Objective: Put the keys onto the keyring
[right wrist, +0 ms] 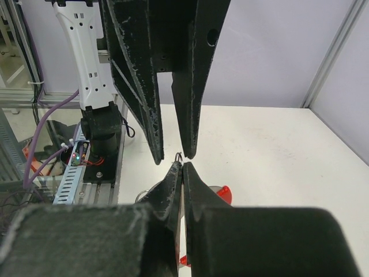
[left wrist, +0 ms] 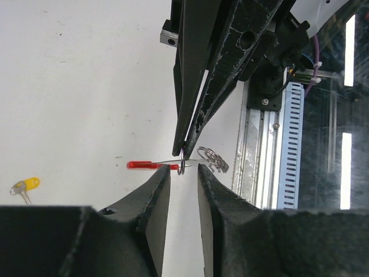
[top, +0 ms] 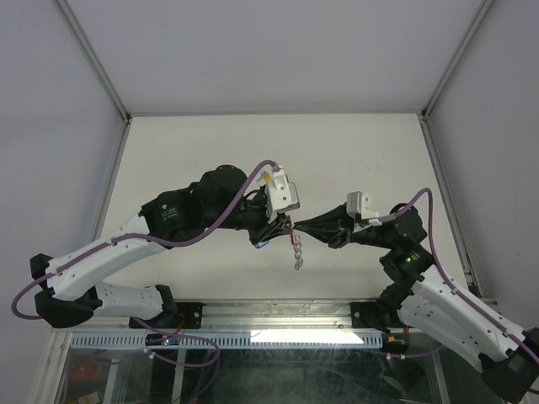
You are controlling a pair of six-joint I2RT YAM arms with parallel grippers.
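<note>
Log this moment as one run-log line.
right claw: shut on keyring, chain dangling | left claw: open, tips flanking it | yellow key: loose on table

I held the keyring (left wrist: 176, 166) up off the table (left wrist: 86, 86), its thin silvery ring (right wrist: 179, 156) pinched at the very tips of my right pincer (left wrist: 183, 151). The red tab (left wrist: 147, 165) stuck out level to one side of the ring, and the short chain (top: 296, 251) dangled loose on the other. The yellow-headed key (left wrist: 26, 185) lay flat on the white surface, well apart from the keyring, its metal blade pointing away from it. I could make out the blue-headed key.
</note>
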